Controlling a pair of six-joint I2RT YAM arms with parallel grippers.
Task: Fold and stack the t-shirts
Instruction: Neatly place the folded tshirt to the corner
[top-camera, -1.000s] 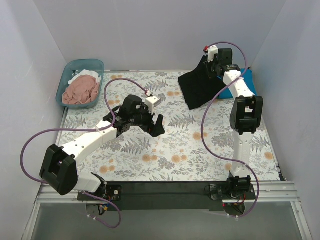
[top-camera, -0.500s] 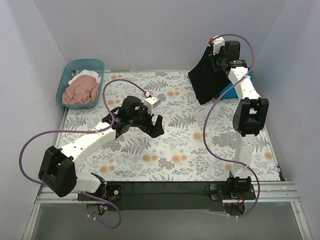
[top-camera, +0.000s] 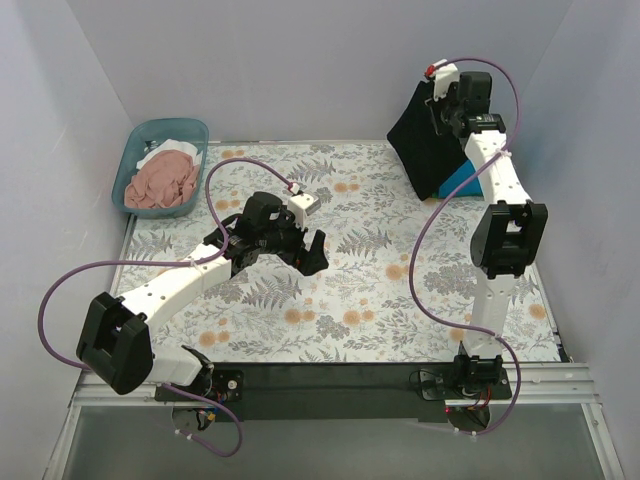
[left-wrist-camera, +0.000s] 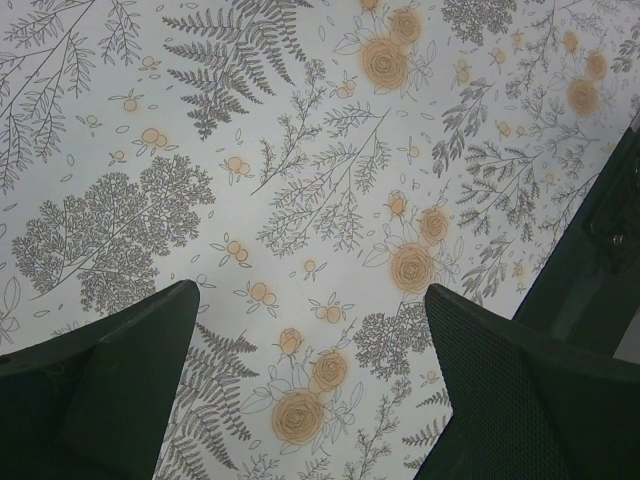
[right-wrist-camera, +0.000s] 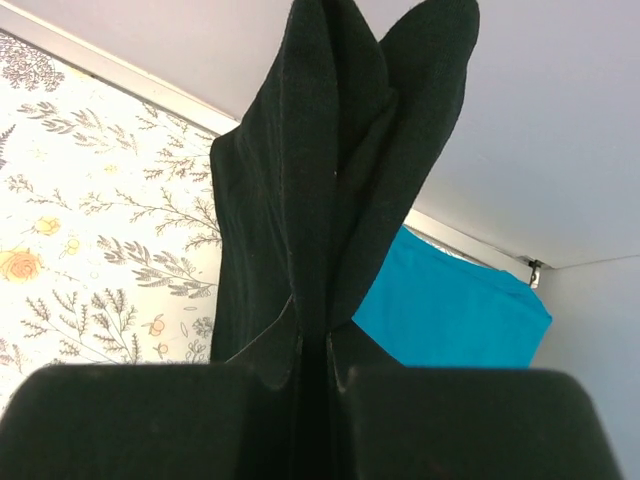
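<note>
The black t-shirt (top-camera: 425, 140) hangs bunched from the right jaws, which are clenched on its upper edge. From the wrist view its folds (right-wrist-camera: 330, 200) drop straight down between them, and whether the hem is clear of the desk (top-camera: 350, 320) or touching it I can't quite tell from here. Beneath those jaws, a little to their outer side, a teal-blue t-shirt (top-camera: 460, 184) lies flat in the desk's far right corner. It shows as a neat panel (right-wrist-camera: 450, 310) behind the black cloth, so it may already be folded and serve as the base of the stack.

The left jaws are released, spread wide and grasping nothing, poised low over bare floral cloth (left-wrist-camera: 320, 200) near the middle of the desk. Well apart from them, off to their left, a teal plastic tub (top-camera: 128, 160) holds a crumpled dusty pink t-shirt (top-camera: 160, 183) with a white one (top-camera: 168, 150) tucked behind it.

I'd judge the job is early: one shirt is perhaps done, the black one needs to be spread and folded, and the tub's two are untouched.
</note>
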